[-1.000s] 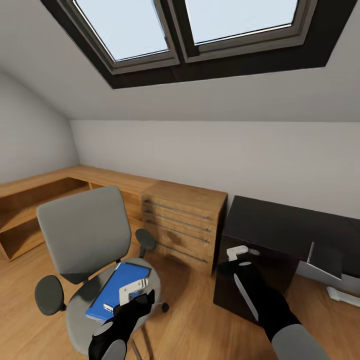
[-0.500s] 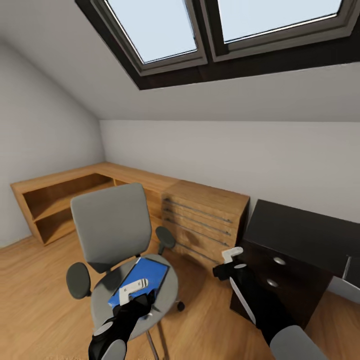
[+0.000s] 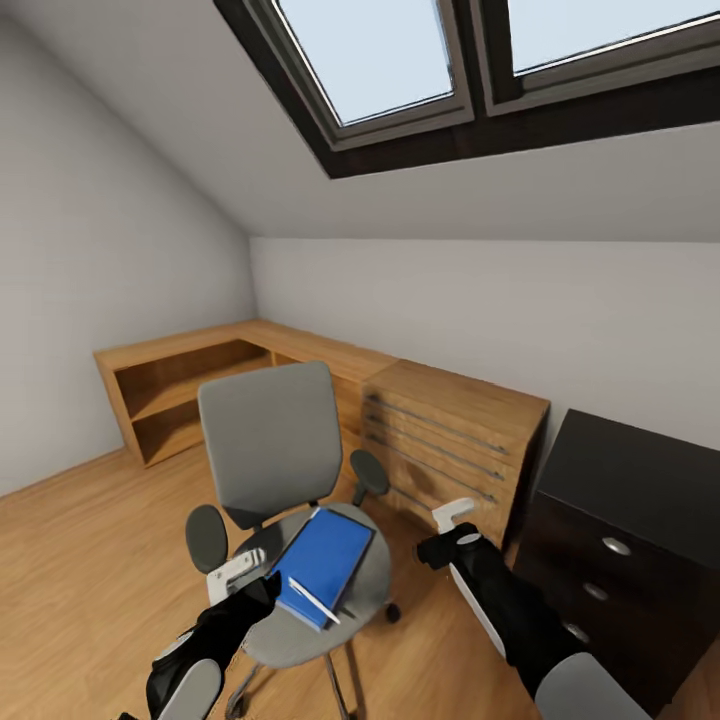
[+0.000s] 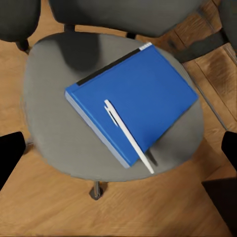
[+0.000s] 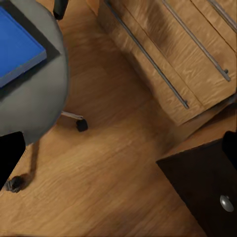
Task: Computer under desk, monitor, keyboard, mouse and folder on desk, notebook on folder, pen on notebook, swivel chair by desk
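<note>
The swivel chair (image 3: 268,440) stands mid-room with the blue folder (image 3: 326,562) flat on its grey seat. The white pen (image 3: 313,600) lies on the folder's near part, as the left wrist view shows for the pen (image 4: 127,136) and folder (image 4: 148,89). A thin dark strip (image 4: 106,69) shows along the folder's far edge; I cannot tell if it is the notebook. My left gripper (image 3: 236,573) hovers open by the seat's front left, just off the folder. My right gripper (image 3: 451,515) is open in the air right of the chair. Computer, monitor, keyboard and mouse are out of view.
A light wooden drawer chest (image 3: 455,440) stands against the back wall behind the chair. A black drawer unit (image 3: 625,500) with round knobs is at the right. A low wooden shelf bench (image 3: 170,385) runs along the left corner. Wood floor (image 3: 90,560) lies open at the left.
The whole view has swung left, so chair, chest and black unit sit farther right in the picture. My left gripper is now beside the folder instead of over it, uncovering the pen.
</note>
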Available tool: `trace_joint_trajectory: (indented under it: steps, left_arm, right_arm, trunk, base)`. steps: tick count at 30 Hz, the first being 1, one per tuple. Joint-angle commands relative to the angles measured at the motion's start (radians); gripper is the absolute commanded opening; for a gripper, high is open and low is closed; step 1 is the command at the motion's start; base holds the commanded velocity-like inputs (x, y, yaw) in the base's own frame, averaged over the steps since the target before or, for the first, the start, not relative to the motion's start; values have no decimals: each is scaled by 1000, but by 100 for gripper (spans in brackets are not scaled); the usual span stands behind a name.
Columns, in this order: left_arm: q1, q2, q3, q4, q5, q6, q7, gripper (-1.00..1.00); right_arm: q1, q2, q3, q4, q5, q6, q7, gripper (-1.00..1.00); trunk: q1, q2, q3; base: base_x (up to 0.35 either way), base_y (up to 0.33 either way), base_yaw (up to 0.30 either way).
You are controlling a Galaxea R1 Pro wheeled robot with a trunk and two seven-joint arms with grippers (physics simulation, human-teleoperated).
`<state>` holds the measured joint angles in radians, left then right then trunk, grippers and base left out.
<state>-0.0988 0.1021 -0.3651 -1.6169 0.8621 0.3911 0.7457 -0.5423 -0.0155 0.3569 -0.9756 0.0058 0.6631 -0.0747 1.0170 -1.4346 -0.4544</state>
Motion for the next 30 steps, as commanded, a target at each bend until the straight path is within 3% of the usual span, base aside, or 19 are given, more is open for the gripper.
trace_joint_trajectory:
  steps: [1, 8, 30]
  left_arm:
    - [-1, 2, 3, -1, 15, 2, 8, 100]
    - [-1, 5, 22, -1, 49, 2, 8, 100]
    - [-1, 5, 23, -1, 51, 2, 8, 100]
  right_arm:
    - [-1, -1, 8, 1, 0, 6, -5, 100]
    - [-1, 0, 23, 20, 0, -27, -6, 100]
    - [-1, 1, 26, 33, 0, -30, -7, 100]
  trunk:
    - [0, -1, -2]
    - [0, -1, -5]
    - [0, -1, -17]
  base:
    - [0, 0, 275]
    - [0, 0, 273]
    - [0, 0, 269]
